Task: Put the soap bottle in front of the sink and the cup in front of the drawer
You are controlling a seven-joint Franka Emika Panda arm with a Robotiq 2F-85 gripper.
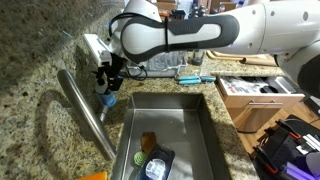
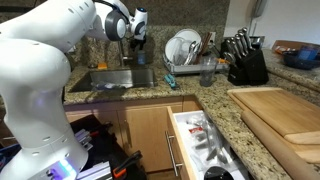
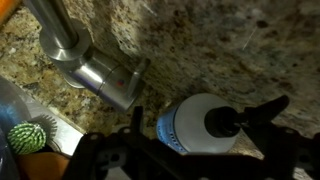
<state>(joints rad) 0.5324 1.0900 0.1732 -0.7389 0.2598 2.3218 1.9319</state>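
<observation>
The soap bottle [image 3: 190, 125], clear with blue liquid, a white label and a black pump top, stands on the granite counter behind the sink [image 1: 205, 135], next to the base of the steel faucet [image 1: 85, 110]. My gripper [image 1: 108, 80] hangs directly over the soap bottle [image 1: 108, 98], open. In the wrist view its dark fingers [image 3: 100, 152] stand wide on either side of the bottle, apart from it. A grey cup [image 2: 208, 72] stands in front of the dish rack. The drawer [image 2: 205, 145] is pulled open below the counter edge.
A dish rack with plates [image 2: 185, 48], a knife block [image 2: 245, 60] and a wooden cutting board [image 2: 280, 110] sit on the counter. A teal-handled brush [image 1: 195, 77] lies behind the basin. An orange sponge [image 1: 148, 138] lies on the counter behind the sink, and a green scrubber [image 3: 28, 137] lies in the sink.
</observation>
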